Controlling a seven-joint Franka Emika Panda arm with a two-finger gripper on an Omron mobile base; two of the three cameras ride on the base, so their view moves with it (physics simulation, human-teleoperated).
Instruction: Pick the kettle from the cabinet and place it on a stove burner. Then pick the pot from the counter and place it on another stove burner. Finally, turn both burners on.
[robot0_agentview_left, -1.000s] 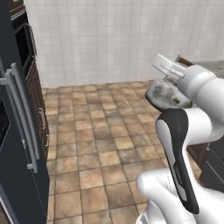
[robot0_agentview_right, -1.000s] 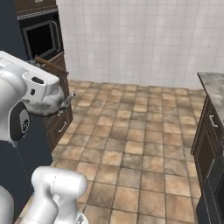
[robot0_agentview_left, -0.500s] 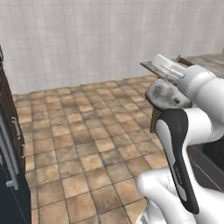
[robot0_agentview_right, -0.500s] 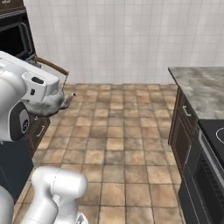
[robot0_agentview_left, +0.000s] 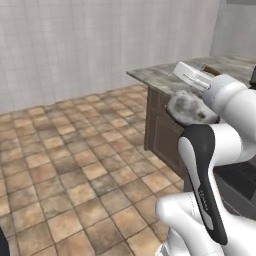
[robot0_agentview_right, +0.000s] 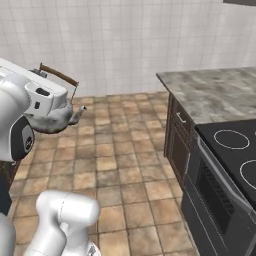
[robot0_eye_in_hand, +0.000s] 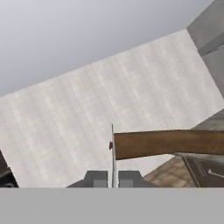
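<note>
**One kettle aloft, stove coming up**

One kettle (robot0_agentview_right: 56, 118) hangs beside the arm, carried by its brown handle (robot0_eye_in_hand: 168, 143), apparently to keep the body clear during transit. The gripper (robot0_eye_in_hand: 112, 178) has its fingers clenched together on that handle. In the right base view the stove (robot0_agentview_right: 235, 155) lies at about 3 o'clock with two burner rings visible, both bare, and the counter (robot0_agentview_right: 215, 92) sits beyond it at 2 o'clock.

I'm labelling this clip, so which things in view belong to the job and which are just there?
Belong to the job:
- kettle, held by its handle in the shut gripper
- stove burners
- counter

Just there:
- tiled floor
- white tiled wall
- oven door
- lower drawers
</note>
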